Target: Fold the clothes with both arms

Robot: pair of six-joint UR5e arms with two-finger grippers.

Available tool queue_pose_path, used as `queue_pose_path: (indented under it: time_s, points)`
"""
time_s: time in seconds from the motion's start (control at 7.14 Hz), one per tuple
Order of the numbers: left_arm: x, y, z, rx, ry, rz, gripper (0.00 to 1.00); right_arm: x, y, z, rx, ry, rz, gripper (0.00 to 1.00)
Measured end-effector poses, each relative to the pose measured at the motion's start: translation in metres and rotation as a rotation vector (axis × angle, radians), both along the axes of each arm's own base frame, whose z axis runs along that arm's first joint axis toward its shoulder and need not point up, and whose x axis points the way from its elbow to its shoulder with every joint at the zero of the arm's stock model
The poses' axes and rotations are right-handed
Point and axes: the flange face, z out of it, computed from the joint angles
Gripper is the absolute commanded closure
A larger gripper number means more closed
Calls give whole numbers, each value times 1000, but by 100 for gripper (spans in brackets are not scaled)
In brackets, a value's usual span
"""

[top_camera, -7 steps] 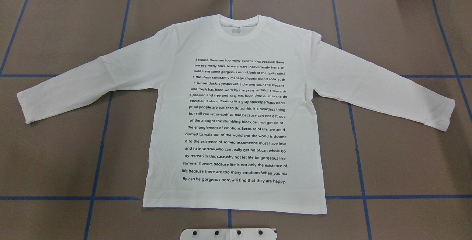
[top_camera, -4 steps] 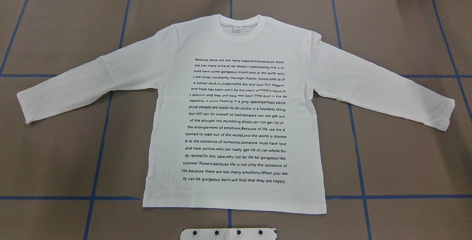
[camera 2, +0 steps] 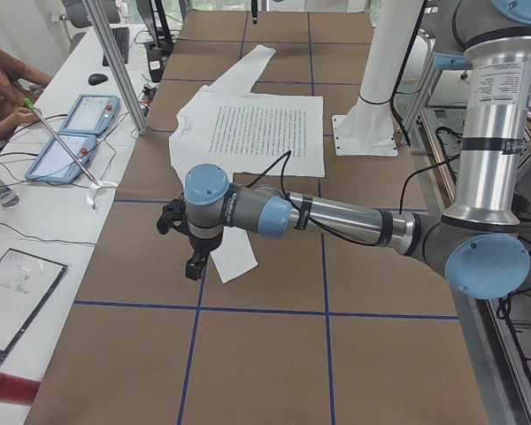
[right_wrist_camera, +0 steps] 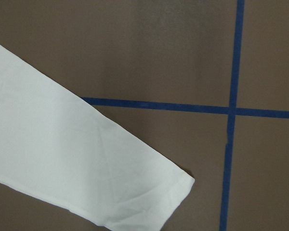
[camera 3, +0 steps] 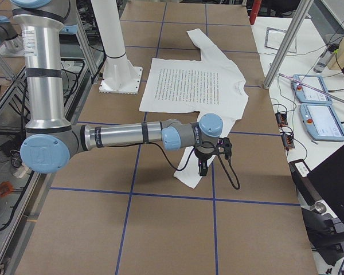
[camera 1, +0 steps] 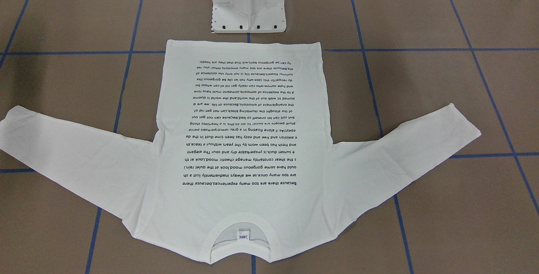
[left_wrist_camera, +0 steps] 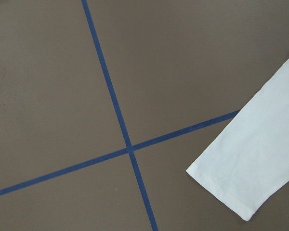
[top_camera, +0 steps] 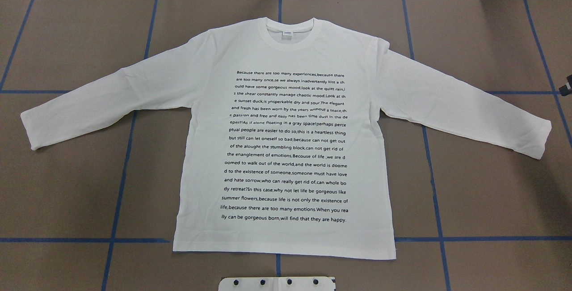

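Shirt position: the white long-sleeved T-shirt point(top_camera: 201, 81) is laid flat at the middle of the table point(top_camera: 67, 192), printed text point(top_camera: 286, 148) upward. The hem is nearest the pedestal base point(camera 1: 248, 17), the collar point(top_camera: 289, 31) farthest from it, and the sleeves are spread to either side.
Layout, judged: the shirt is spread smooth and symmetric so that each cuff falls within one arm's reach. No fold is made yet.
Left arm: the left arm point(camera 2: 336, 217) is stretched low over the table. The left gripper point(camera 2: 195, 261) is hung above the left cuff point(left_wrist_camera: 221, 187), near its end, and no contact is seen.
Right arm: the right arm point(camera 3: 120, 136) is mirrored, with the right gripper point(camera 3: 203, 168) above the end of the right cuff point(right_wrist_camera: 173, 187).
Pose, judged: both grippers are aimed downward at the sleeve ends, which suits a paired sleeve pickup as the first fold.
Jaw state: it cannot be told for either gripper. Both are seen clearly from the side views only, and the fingers are not resolved there.
Side views only: the arms' reach and height over the cloth are shown.
Overhead and front views only: the whole outline of the shirt is shown, and the neck label point(camera 1: 242, 235) is seen inside the collar. The arms are almost entirely absent.
Wrist views only: each cuff's edge is shown against the blue tape lines point(left_wrist_camera: 111, 101). The cuffs lie off-centre in both frames.
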Motion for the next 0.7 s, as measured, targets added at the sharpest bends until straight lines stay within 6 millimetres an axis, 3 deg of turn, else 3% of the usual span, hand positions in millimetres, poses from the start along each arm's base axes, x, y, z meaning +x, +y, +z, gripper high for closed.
queue_pose_path:
  time_s: [0.14,0.42,0.7]
  points:
    - [0,3,6,9,5,-14,0,-17,-2,17,22,3,28,0]
    - [0,7,9,17,11,-30,0,-33,5,63,65,-2,42,0]
    - [0,7,6,10,15,-46,0,-53,20,83,72,-3,6,0]
